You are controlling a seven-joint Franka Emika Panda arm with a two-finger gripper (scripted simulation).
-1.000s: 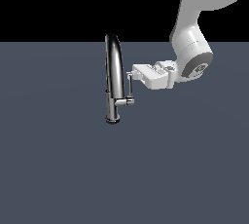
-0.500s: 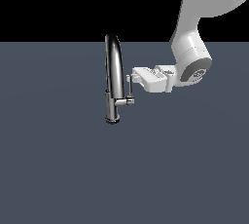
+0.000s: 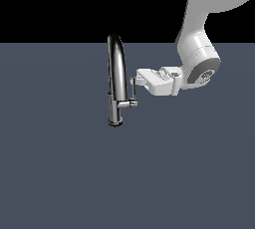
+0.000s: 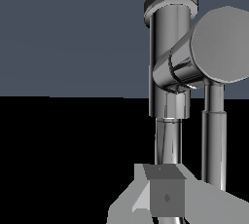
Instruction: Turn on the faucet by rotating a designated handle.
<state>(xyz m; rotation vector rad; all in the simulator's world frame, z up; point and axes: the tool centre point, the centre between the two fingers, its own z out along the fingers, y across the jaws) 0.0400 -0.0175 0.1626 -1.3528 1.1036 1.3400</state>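
Faucet handle (image 3: 133,88), a thin chrome lever rod standing upright from a short horizontal side stub, sits just at the tip of the white robot gripper (image 3: 135,80), which reaches in horizontally from the exterior view's right. Whether the fingers are apart or closed around the rod cannot be told from either view; the fingertip area appears touching or just beside the upper end of the rod. In the wrist view a pale grey finger (image 4: 165,196) with a square pad fills the near foreground, with the chrome rod just beside it and the stub's flat round end cap close to the camera. Behind the gripper, the white arm (image 3: 199,58) bends upward and out of frame toward the exterior view's upper right. The tall shiny chrome faucet (image 3: 116,78), with its cylindrical base and high arched gooseneck spout, stands upright on a flat dark slate-blue surface (image 3: 60,163), roughly in the centre of the exterior view, the stub projecting from its lower body toward the gripper.
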